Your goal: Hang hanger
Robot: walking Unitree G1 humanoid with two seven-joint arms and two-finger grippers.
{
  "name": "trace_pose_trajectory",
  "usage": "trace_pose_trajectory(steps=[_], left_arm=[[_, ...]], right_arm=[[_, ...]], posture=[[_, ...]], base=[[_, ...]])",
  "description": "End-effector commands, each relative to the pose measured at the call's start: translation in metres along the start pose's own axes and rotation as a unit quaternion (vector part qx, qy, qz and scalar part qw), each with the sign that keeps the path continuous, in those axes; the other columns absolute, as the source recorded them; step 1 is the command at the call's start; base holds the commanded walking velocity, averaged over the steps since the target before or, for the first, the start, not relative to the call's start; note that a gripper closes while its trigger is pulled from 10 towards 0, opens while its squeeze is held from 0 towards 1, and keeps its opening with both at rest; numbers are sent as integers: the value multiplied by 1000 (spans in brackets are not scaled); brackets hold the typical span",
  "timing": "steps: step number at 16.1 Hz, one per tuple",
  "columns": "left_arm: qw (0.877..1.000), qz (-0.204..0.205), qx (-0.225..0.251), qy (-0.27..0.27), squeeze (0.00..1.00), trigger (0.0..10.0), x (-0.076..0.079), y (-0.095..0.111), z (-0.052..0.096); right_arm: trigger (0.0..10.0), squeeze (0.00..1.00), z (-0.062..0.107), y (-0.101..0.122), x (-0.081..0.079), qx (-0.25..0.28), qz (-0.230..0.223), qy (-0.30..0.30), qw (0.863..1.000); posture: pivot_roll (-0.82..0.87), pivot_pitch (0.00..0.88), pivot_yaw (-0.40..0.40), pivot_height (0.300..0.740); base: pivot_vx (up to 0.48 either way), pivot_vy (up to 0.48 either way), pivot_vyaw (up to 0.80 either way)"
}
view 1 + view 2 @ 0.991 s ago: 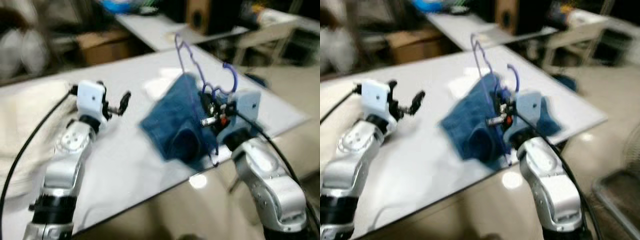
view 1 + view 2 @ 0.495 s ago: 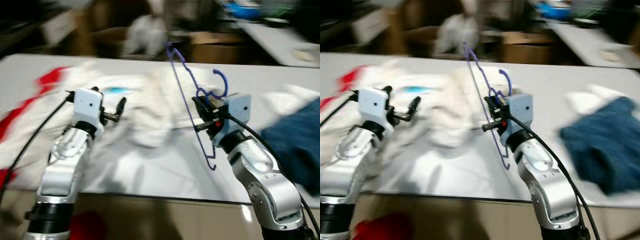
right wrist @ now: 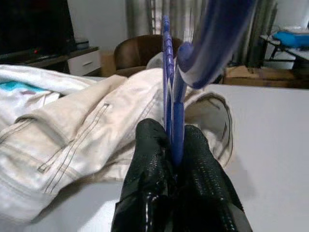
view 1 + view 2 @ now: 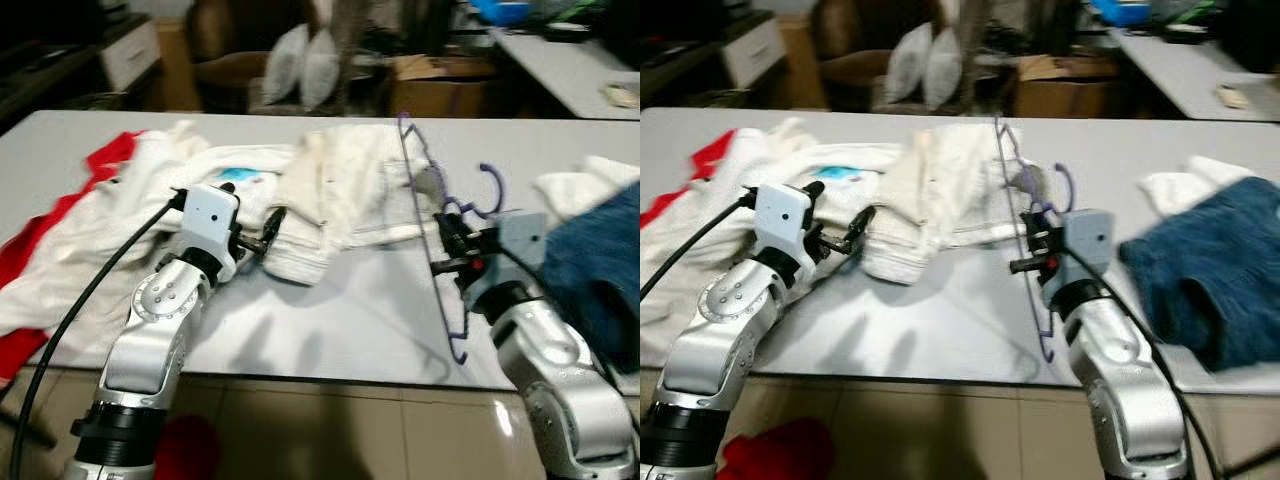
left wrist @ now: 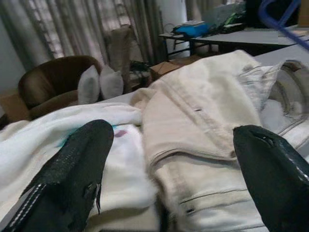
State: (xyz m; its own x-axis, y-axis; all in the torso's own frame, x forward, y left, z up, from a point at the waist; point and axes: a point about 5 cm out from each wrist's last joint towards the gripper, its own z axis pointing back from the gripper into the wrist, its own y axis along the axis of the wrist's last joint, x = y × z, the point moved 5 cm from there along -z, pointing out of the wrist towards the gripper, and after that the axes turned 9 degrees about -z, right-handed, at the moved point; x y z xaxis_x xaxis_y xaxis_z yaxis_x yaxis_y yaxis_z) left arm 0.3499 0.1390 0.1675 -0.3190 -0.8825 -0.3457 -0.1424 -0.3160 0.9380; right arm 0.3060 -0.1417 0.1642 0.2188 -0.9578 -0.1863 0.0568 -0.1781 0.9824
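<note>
Blue hanger (image 4: 430, 215) stands upright above the right part of the grey table (image 4: 340, 320), pinched between the closed fingers of the right tool (image 3: 170, 159). Cream jacket (image 4: 335, 195) lies just left of it. Left tool (image 4: 268, 228), fingers spread and holding nothing, hovers near white clothing (image 4: 110, 230). Blue garment (image 4: 1205, 270) lies at far right.

hanger (image 4: 430, 215) | blue-purple plastic, thin | upright, edge-on | pinched in right hand (image 4: 447, 250) | above table
</note>
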Motion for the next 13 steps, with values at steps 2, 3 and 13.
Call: trace_pose_trajectory(steps=[2, 3, 13], left_arm=[[1000, 7, -7, -6, 0, 10000, 2, -3, -2], [1000, 8, -5, -7, 0, 10000, 3, -3, -2], [1000, 18, -3, -13, 0, 10000, 11, -6, -6]], right_arm=[[10000, 0, 5, -1, 2, 0, -2, -10, 1000], [10000, 0, 7, -1, 4, 0, -3, -14, 1000], [10000, 0, 17, -3, 15, -8, 4, -23, 1000]], posture=[[-181, 0, 53, 740], [-181, 0, 53, 740], [-202, 0, 58, 740]], base=[[0, 371, -800], [0, 480, -800], [0, -240, -560]])
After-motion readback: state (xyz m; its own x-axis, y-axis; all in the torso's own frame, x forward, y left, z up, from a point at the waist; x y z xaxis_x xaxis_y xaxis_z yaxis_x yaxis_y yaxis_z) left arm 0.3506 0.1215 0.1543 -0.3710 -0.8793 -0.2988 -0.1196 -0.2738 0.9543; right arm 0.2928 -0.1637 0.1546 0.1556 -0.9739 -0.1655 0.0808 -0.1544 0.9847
